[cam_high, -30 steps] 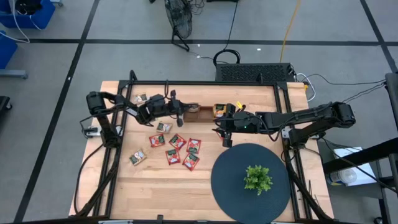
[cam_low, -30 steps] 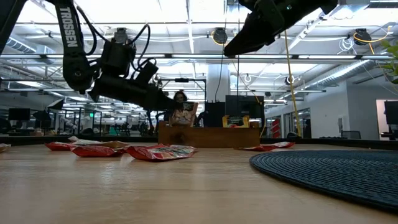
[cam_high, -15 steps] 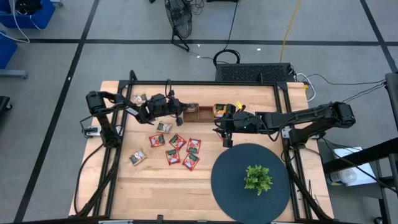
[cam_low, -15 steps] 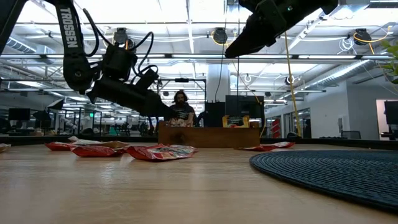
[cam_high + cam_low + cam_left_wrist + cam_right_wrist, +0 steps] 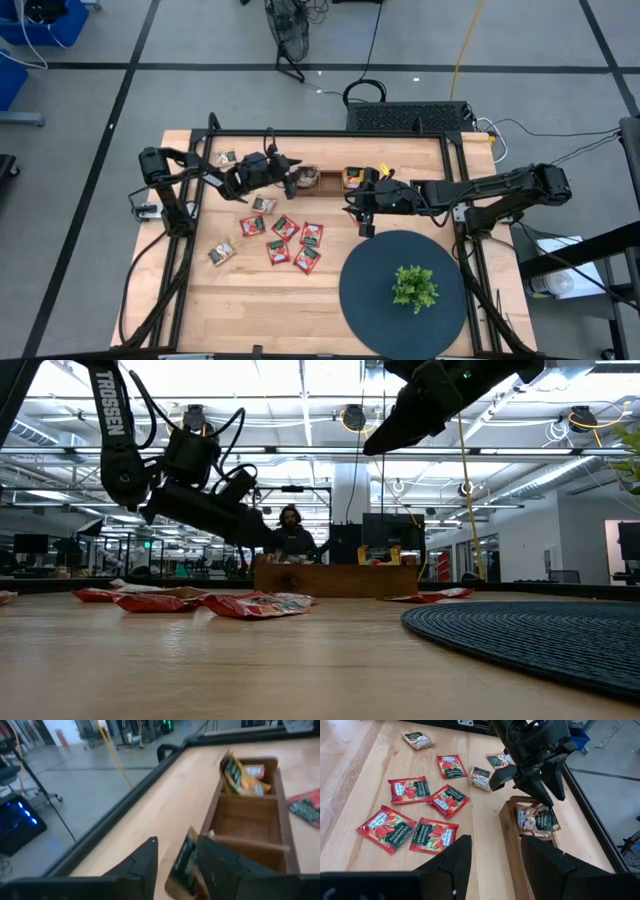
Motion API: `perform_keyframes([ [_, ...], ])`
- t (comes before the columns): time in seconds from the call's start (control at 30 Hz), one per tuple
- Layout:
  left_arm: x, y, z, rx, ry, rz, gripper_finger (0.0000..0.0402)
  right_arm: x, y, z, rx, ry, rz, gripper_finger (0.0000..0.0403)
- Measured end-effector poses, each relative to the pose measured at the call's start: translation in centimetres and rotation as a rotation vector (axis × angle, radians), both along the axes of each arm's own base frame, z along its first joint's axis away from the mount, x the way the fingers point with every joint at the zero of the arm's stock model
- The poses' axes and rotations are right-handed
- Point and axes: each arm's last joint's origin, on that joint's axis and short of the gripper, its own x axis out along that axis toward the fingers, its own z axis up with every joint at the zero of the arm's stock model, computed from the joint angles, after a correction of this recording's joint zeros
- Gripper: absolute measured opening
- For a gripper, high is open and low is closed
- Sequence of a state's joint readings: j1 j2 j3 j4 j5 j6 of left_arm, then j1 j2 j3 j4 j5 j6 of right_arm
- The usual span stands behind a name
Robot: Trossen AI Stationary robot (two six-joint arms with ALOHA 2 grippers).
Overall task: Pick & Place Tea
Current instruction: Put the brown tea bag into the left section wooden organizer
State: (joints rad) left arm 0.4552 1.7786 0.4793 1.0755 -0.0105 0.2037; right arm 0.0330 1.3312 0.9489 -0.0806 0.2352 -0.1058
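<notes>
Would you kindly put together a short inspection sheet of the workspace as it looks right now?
Surface: wooden table, with a dark round mat.
Job's things: red sachets loose on the table; one sachet in the wooden tray end compartment.
Clutter: small green plant on the mat.
Grippers: left gripper open above that end compartment; right gripper open, empty, beside the tray.
Cables: yellow cord on the floor.
Surroundings: person behind the table.
</notes>
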Motion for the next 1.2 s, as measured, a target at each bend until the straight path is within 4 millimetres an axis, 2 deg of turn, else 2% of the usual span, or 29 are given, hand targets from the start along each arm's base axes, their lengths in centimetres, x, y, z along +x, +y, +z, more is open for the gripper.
perform_keyframes([
  [0.13, 0.4, -0.4, 0.9, 0.054, -0.082, -0.019, 0.0156, 0.0, 0.0, -0.1, 0.008, 0.006, -0.005, 0.0155],
  [0.3, 0.9, -1.3, 3.3, 0.086, -0.126, -0.021, 0.016, 0.0, 0.0, -0.1, 0.012, 0.006, -0.005, 0.0155],
  [0.43, 1.9, -1.8, 5.1, 0.01, 0.167, -0.051, 0.0124, -0.1, 0.0, -0.1, 0.009, 0.008, -0.004, 0.0155],
  [0.6, 3.8, -3.0, 8.6, -0.031, 0.572, -0.18, 0.0016, -0.1, 0.0, -0.1, 0.006, 0.01, -0.002, 0.0155],
  [0.7, 4.8, -3.3, 10.5, 0.0, 0.68, -0.238, 0.0007, -0.1, 0.0, -0.2, 0.007, 0.019, -0.002, 0.0155],
  [0.83, 5.9, -2.9, 10.6, -0.005, 0.786, -0.257, 0.0004, -0.1, 0.0, -0.2, 0.012, 0.022, -0.006, 0.0155],
  [1.2, 9.2, -1.5, 7.8, -0.061, 0.99, -0.359, 0.0002, -0.2, 0.0, -0.3, 0.012, 0.04, -0.006, 0.0155],
])
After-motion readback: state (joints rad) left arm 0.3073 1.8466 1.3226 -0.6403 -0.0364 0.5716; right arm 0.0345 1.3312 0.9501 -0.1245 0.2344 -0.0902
